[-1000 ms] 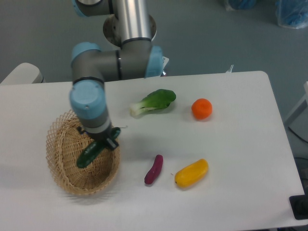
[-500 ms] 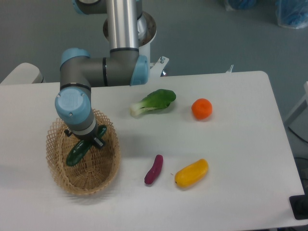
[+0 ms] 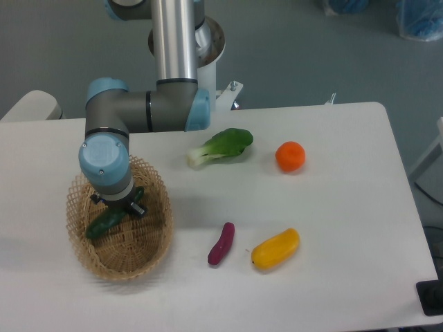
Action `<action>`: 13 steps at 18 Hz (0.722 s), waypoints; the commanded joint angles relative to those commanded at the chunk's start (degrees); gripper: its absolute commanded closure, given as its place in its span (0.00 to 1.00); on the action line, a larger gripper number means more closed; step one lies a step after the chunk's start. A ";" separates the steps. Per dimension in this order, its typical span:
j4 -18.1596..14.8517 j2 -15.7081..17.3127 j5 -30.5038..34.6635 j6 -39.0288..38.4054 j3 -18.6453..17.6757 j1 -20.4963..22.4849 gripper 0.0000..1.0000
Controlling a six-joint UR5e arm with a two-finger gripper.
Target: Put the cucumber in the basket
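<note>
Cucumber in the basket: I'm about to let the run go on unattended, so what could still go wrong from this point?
The cucumber lies tilted in the basket under the opening gripper, its free end near the left rim; nudged by the gripper, it could catch on the rim or tip out. The wrist hides the fingers, so a clean grip cannot be confirmed; the glossy vegetable may slip early. Descending further, the gripper could press on the light wicker wall and shift the basket.

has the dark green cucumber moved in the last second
Yes. The slim dark green cucumber, carried at the gripper, shifted left across the oval tan wicker basket, from near its right rim toward its left side.
</note>
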 joint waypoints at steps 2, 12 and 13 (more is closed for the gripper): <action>-0.09 0.44 -0.35 -0.09 1.23 0.52 0.00; 0.35 -1.13 1.22 1.32 9.31 6.67 0.00; 0.17 -1.75 2.45 1.84 10.36 7.55 0.00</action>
